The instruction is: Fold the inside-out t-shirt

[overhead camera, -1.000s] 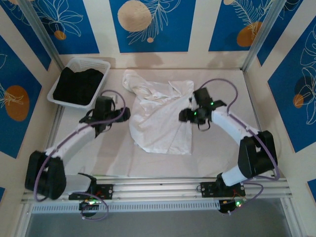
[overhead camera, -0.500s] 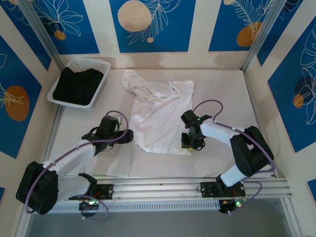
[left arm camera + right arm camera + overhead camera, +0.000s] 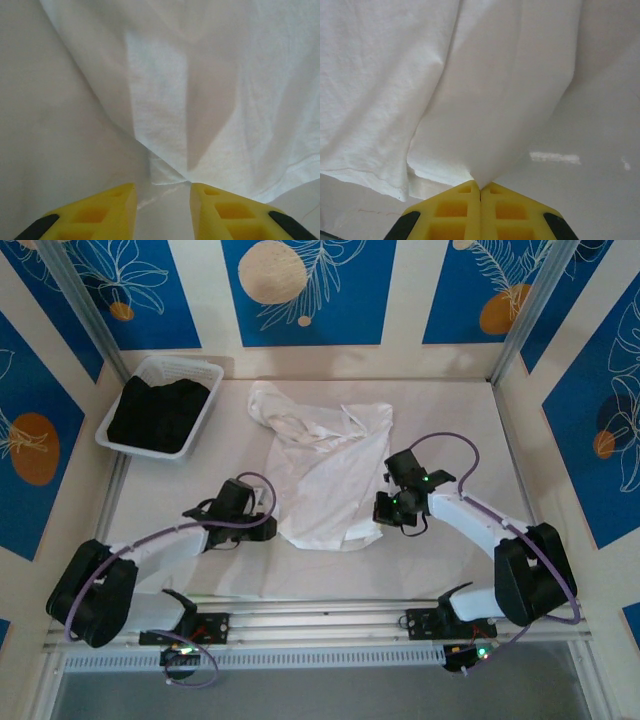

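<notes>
White and soft, the inside-out t-shirt [image 3: 325,475] lies crumpled in the middle of the table [image 3: 450,420]. The right gripper [image 3: 480,186] is pinched tight on its near right corner. The left gripper [image 3: 162,192] has a gap between its fingers, with the near left corner just in front. It should slide onto that corner and squeeze, then both should lift evenly.

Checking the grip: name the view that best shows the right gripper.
Right wrist: the right gripper is close up, shut on a fold of the t-shirt. Top external shows the gripper small, at the shirt's lower right edge, its grip unreadable.
</notes>
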Robot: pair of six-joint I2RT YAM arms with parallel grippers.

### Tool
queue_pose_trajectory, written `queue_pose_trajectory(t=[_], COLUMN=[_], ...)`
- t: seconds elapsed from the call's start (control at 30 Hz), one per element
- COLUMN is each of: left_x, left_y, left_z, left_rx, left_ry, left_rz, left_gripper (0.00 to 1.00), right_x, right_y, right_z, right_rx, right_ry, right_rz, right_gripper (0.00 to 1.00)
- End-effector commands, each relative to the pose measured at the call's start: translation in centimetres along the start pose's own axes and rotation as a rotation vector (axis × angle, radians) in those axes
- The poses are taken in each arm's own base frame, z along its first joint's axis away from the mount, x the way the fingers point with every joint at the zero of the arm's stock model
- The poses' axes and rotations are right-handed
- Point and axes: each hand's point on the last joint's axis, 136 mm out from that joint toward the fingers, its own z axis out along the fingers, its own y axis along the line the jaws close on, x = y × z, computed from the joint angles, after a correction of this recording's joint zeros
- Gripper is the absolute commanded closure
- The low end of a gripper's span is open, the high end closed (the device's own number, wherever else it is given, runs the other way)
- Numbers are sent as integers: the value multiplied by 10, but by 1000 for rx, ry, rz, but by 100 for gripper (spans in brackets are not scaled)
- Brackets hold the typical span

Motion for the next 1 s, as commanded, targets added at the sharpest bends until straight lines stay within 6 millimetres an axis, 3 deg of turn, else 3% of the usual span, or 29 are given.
queue_pose_trajectory(t=[0.0,0.57,0.67,0.8,0.97], left_x=[6,-6,-10,-15,-26], left_y=[-12,-6,-8,-5,11], left_z=[6,23,26,26,-2], left_rx=[57,28,34,24,-95], left_ry=[40,-1,-14,-51,-137], left_rz=[32,70,79,84,98], left_gripper=[67,72,79,100,100], right_x=[-2,-1,-2,-6,-23], right_y=[8,8,9,9,13], right_z=[-2,-4,-5,-10,-37], right_rx=[-41,-46,-47,-48,-83], right_ry=[15,8,7,-12,-95], right_rz=[-7,-10,-16,-19,-18], right_gripper=[95,95,95,95,95])
